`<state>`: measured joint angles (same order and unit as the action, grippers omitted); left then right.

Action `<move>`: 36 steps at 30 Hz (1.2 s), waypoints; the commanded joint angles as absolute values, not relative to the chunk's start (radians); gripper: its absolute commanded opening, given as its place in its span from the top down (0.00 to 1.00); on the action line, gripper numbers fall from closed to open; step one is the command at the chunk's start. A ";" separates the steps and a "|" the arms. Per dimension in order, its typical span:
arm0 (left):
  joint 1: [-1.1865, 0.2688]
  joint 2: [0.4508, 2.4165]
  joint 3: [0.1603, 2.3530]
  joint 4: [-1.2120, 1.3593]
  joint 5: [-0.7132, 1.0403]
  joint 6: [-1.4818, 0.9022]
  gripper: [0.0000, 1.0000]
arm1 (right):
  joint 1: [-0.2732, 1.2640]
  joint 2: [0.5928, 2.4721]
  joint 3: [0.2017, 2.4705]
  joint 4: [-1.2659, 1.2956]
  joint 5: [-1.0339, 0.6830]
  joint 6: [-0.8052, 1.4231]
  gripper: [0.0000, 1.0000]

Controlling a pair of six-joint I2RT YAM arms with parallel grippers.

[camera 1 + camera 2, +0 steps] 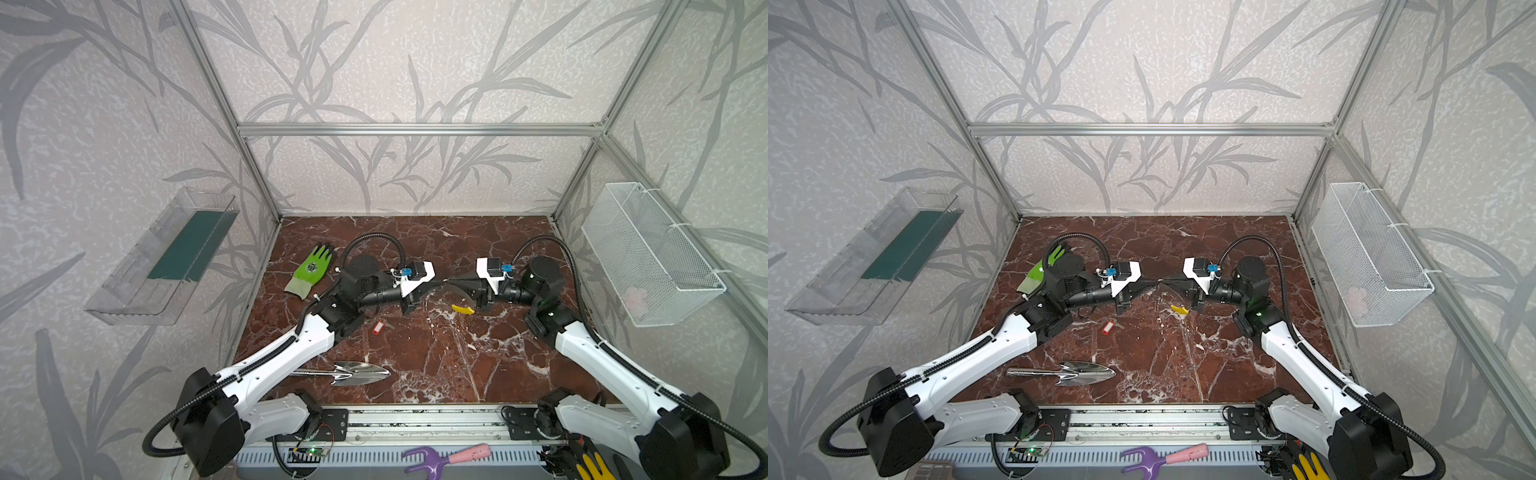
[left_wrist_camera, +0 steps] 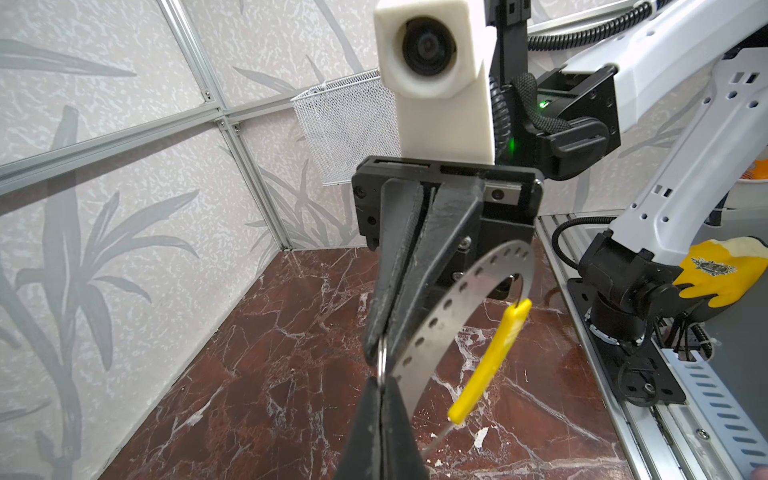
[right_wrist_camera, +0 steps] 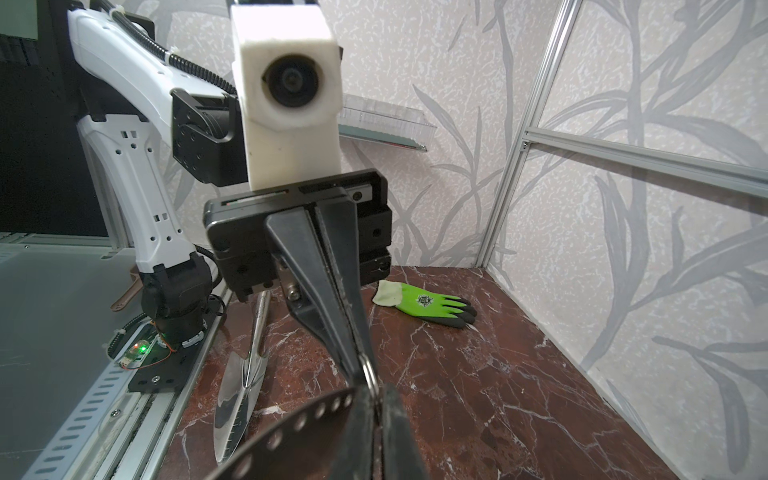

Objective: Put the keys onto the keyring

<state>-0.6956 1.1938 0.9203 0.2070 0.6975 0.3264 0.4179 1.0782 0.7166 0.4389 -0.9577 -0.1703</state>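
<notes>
Keyring aloft above the middle of the table, well clear of the marble, yellow segment dangling lowest. Right claw pinched nearly closed on the perforated band, the keyring held by both claws together. Left claw fully closed, tip to tip against the right, nipping a small split ring right at the band's edge. Red-tagged key flat on the table, apart from both claws, near the left arm; mint-tagged key not found in any view.

Likely handling: thin steel strip, light, stiff across its width yet springy around the curve, slick on both faces. Apt to swivel in a narrow pinch, so best gripped across the flat band, away from the yellow segment. Split ring tiny and hard, prone to twist or pop out of a smooth pinch. Red-tagged key light and low against hard stone; better taken by the thicker plastic tag, edge to edge, than by the thin blade. Slow lift advisable, to stop the blade swinging.
</notes>
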 commanded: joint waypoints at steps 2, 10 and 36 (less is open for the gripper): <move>-0.701 1.212 1.043 -0.036 0.700 0.461 1.00 | 0.419 1.029 0.738 0.273 -0.883 -0.313 0.74; -0.700 1.267 1.179 -0.291 0.687 0.584 1.00 | 0.419 0.976 0.824 0.022 -0.832 -0.491 0.72; -0.727 1.338 1.312 -0.459 0.678 0.654 1.00 | 0.470 1.043 0.925 -0.120 -0.853 -0.598 0.87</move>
<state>-0.7212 1.3392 1.2716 -0.4297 0.6769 0.6151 0.4641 1.0401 0.8879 -0.1108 -0.8528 -0.5964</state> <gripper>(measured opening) 0.048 0.133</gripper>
